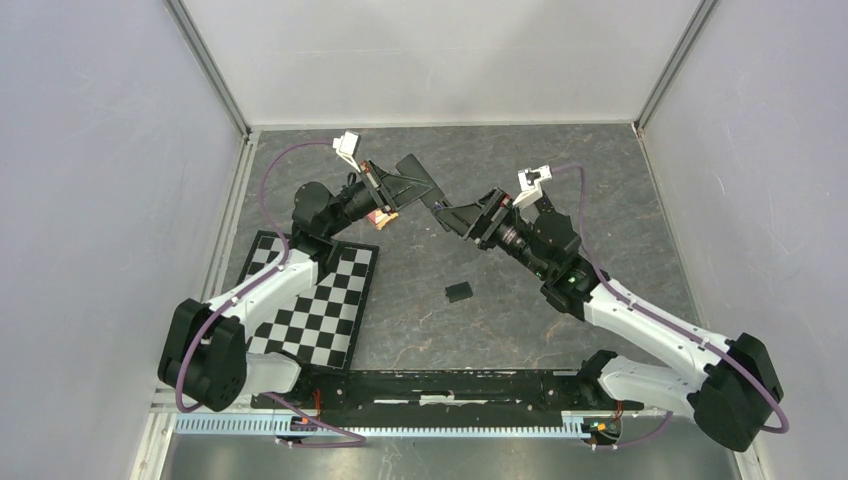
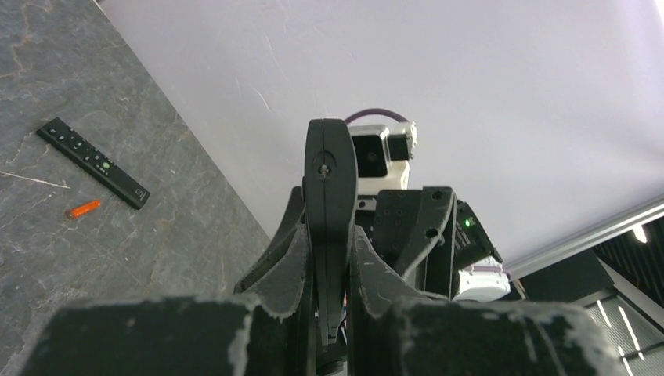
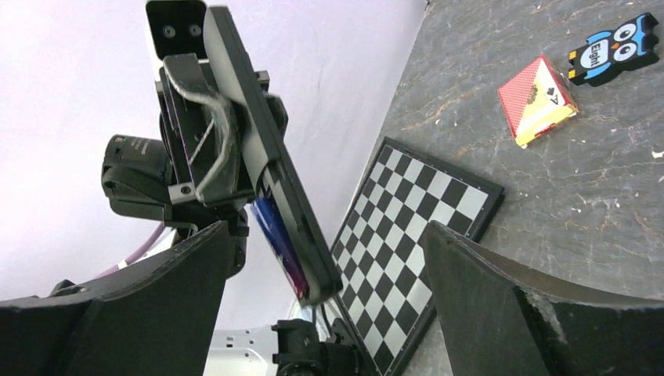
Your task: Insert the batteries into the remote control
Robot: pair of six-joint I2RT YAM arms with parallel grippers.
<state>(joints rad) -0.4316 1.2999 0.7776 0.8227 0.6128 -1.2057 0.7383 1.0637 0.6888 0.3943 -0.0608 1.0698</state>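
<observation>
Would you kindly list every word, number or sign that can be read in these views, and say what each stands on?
"Eight": on the blue-and-black owl-shaped gadget, right wrist view.
"A" with a suit mark beside it: on the end of the red card box.
Button markings on the spare black remote lying on the table, left wrist view: too small to read.
Top view: nothing legible.

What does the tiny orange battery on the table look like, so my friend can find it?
Find the grey stone-patterned table beside the white wall in the left wrist view. A long slim black remote control lies flat on it, and the small orange-red cylindrical battery lies beside that remote, not touching. It is the only orange thing there, far shorter than the remote.
</observation>
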